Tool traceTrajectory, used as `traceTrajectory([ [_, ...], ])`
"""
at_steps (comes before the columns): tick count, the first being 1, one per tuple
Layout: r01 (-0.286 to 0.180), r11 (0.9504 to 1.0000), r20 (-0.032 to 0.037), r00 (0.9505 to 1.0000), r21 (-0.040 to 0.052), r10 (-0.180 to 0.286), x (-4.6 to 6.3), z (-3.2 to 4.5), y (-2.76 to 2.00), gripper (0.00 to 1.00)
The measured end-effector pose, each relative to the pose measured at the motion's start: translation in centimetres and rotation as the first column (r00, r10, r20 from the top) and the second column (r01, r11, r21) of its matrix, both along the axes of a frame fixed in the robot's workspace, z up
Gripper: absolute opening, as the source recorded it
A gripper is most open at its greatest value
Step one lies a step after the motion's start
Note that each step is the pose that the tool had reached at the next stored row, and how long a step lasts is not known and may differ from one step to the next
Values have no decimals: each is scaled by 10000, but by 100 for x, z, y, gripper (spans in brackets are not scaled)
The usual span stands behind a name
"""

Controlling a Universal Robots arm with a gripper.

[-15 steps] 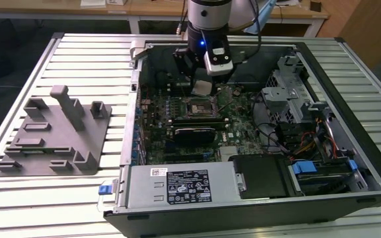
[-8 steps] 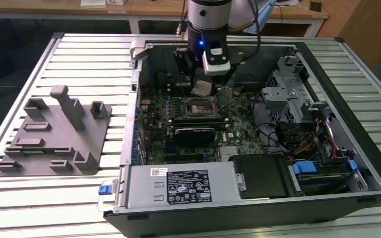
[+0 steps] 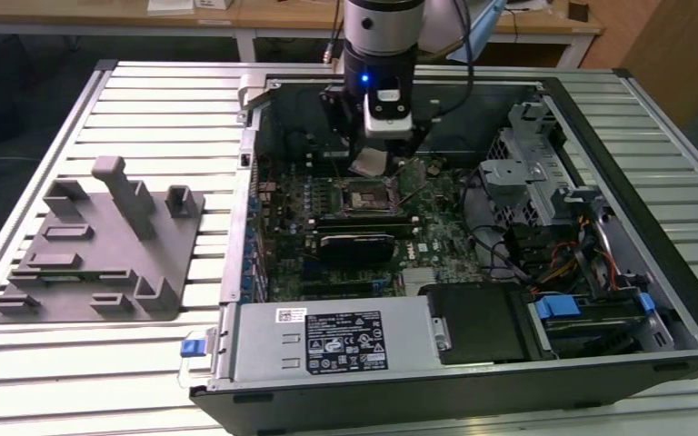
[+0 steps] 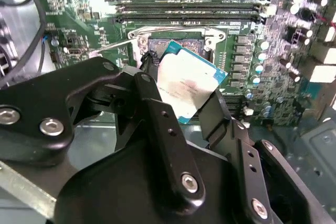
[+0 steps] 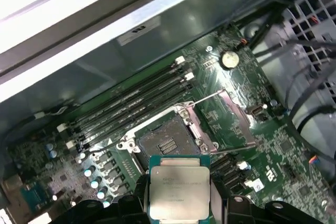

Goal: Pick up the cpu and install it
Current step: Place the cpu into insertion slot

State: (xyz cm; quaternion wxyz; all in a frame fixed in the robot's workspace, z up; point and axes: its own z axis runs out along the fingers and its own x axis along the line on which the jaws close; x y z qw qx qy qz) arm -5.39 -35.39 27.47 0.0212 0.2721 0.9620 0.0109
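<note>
One corner of the cpu [image 4: 189,85] hides behind the pincer [image 4: 182,98] clamping it near the socket [image 4: 173,44].

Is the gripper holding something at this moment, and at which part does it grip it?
The gripper holds the cpu, clamped at two opposite side edges between its fingers, near the open socket.

Upper centre of the frame: cpu [image 3: 370,164] held in the fingers [image 3: 385,143], just above the socket frame [image 3: 367,196] inside the open computer case [image 3: 471,386]. Left: grey fixture [image 3: 94,245] on the desk [image 3: 34,363].
</note>
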Motion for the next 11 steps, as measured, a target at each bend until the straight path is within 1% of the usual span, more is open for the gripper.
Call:
traceTrajectory([
  [3,523,9986,0,9986,1,-523,0,-5,0,55],
  [5,888,9960,0,9960,1,-888,0,-8,0,55],
  [8,1434,9897,0,9897,0,-1434,0,-12,0,55],
  [11,1965,9805,0,9805,1,-1965,0,-16,0,55],
])
